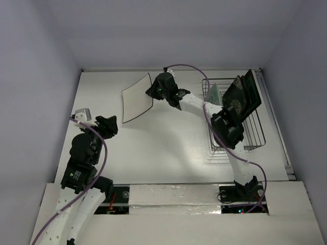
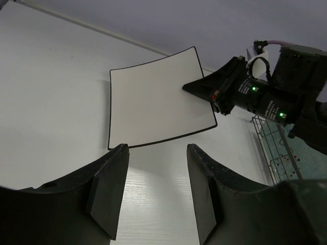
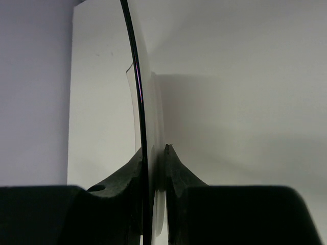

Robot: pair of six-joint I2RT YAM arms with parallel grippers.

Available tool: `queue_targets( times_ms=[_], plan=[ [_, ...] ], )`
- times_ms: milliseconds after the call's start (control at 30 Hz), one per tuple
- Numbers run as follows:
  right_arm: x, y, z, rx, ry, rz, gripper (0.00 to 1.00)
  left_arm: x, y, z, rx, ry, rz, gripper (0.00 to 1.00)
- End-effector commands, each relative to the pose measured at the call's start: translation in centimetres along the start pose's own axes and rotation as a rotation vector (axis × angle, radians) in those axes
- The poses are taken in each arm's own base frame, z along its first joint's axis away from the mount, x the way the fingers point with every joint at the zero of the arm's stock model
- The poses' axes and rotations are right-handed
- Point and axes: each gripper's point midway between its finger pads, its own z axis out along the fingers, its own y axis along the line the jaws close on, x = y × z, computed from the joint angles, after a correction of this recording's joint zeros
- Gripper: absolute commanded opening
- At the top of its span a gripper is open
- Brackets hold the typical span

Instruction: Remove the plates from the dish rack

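Plate (image 1: 138,97), white and square, pinched at its edge between the closed fingers of my right claw (image 3: 152,153) and held tilted, left of the dish rack (image 1: 253,138); three other plates (image 1: 235,97) stand inside that rack; my left claw (image 2: 157,153) — fingers spread, holding nothing — sits farther left of the rack.

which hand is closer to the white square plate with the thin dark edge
Right. The right hand grips the edge of the white square plate; the left hand hangs open, apart from it.
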Motion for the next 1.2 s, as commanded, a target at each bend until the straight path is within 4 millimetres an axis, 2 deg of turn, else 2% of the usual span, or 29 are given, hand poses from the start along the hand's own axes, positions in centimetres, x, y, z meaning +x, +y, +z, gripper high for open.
queue_targets(
  times_ms=[0, 133, 167, 200, 233, 300, 333, 400, 500, 600, 633, 767, 833, 867, 900, 933, 1000, 1033, 1067, 1100, 1167],
  plan=[
    [-8.2, 11.4, -3.5, -0.334, -0.21, 0.124, 0.0, -1.1, -0.4, 0.0, 0.02, -0.046, -0.015, 0.46],
    [-5.7, 8.9, -1.1, -0.282, -0.157, 0.169, 0.0, -1.1, -0.5, 0.0, 0.021, -0.049, -0.014, 0.46],
    [-5.1, 8.3, -0.6, -0.269, -0.144, 0.171, 0.03, -1.1, -0.5, 0.1, 0.02, -0.048, -0.013, 0.46],
    [-4.6, 8.0, -0.3, -0.267, -0.132, 0.175, 0.08, -1.2, -0.5, 0.0, 0.021, -0.049, -0.014, 0.46],
    [-3.5, 6.8, 0.5, -0.246, -0.11, 0.179, 0.19, -1.1, -0.5, 0.1, 0.02, -0.048, -0.013, 0.46],
    [-2.1, 6.2, 0.9, -0.248, -0.067, 0.18, 0.3, -1.1, -0.5, 0.1, 0.021, -0.049, -0.015, 0.46],
    [-1.1, 5.6, 1.2, -0.243, -0.04, 0.176, 0.4, -1.1, -0.5, 0.1, 0.02, -0.048, -0.015, 0.46],
    [-0.2, 4.5, 1.5, -0.213, -0.018, 0.175, 0.46, -1.1, -0.5, 0.1, 0.02, -0.046, -0.013, 0.46],
    [1.6, 2.4, 2.0, -0.15, 0.026, 0.156, 0.65, -1.1, -0.5, 0.2, 0.021, -0.049, -0.014, 0.46],
    [3.2, 0.8, 2.2, -0.107, 0.076, 0.121, 0.73, -1.1, -0.5, 0.2, 0.02, -0.048, -0.015, 0.46],
    [3.6, 0.6, 2.2, -0.101, 0.093, 0.113, 0.78, -1.1, -0.5, 0.1, 0.02, -0.048, -0.015, 0.46],
    [4.3, -0.7, 1.8, -0.071, 0.133, 0.079, 0.88, -1.1, -0.5, 0.1, 0.021, -0.05, -0.014, 0.46],
    [4.3, -0.7, 1.7, -0.069, 0.143, 0.061, 0.92, -1.1, -0.5, 0.1, 0.021, -0.05, -0.016, 0.46],
    [5.0, -1.3, 1.4, -0.039, 0.176, 0.056, 0.93, -1.2, -0.5, 0.1, 0.022, -0.052, -0.016, 0.46],
    [4.8, -1.8, 1.3, -0.03, 0.188, 0.054, 0.95, -1.2, -0.5, 0.1, 0.023, -0.053, -0.017, 0.46],
    [5.0, -1.5, 1.2, -0.043, 0.21, 0.031, 0.96, -1.2, -0.5, 0.1, 0.023, -0.053, -0.017, 0.46],
    [6.0, -2.3, 0.8, -0.013, 0.262, 0.003, 0.98, -1.2, -0.5, 0.0, 0.024, -0.056, -0.016, 0.46],
    [5.9, -1.9, 0.6, -0.022, 0.276, -0.016, 1.0, -1.3, -0.5, 0.0, 0.025, -0.058, -0.018, 0.46],
    [6.9, -3.0, 0.5, 0.009, 0.319, -0.051, 1.0, -1.4, -0.5, -0.1, 0.026, -0.06, -0.018, 0.46],
    [6.6, -3.5, 0.4, 0.017, 0.33, -0.059, 1.0, -1.4, -0.5, -0.1, 0.027, -0.061, -0.017, 0.46],
    [7.6, -4.1, 0.0, 0.024, 0.39, -0.094, 1.0, -1.5, -0.6, -0.2, 0.029, -0.066, -0.02, 0.46]
  ],
)
